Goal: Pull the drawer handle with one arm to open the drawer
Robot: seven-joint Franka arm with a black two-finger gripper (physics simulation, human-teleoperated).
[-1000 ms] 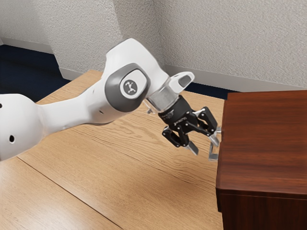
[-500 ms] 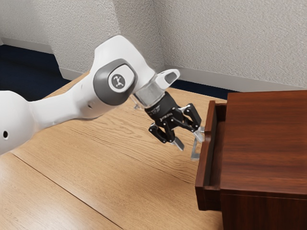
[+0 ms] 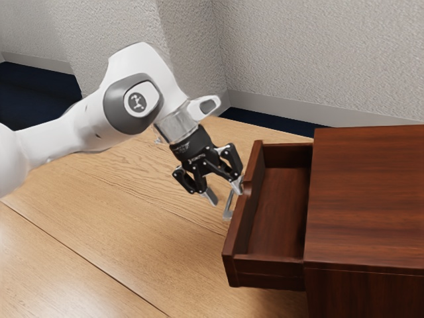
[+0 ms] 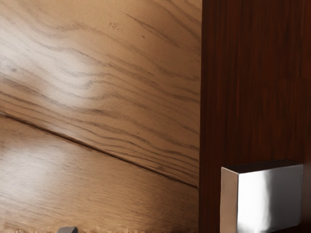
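A dark wooden cabinet (image 3: 364, 199) stands at the exterior view's right. Its drawer (image 3: 275, 212) is pulled out well past the cabinet face, and its inside looks empty. A silver handle (image 3: 228, 210) sticks out from the drawer front (image 3: 244, 199). My black gripper (image 3: 222, 197) is at this handle with its fingers spread: one finger sits by the drawer front and the other stands off on the table side, so the handle is hooked between open fingers. In the wrist view the drawer front (image 4: 252, 77) and the handle (image 4: 262, 196) are right beneath my hand.
The light wooden table (image 3: 132, 225) stretches toward the exterior view's left and front. A textured wall (image 3: 318, 53) and a dark floor strip run behind. My white arm (image 3: 99, 126) comes in from the left above the table.
The drawer has slid out of the cabinet from shut to widely open. My gripper moved toward the exterior view's left with the handle, and the arm drew back.
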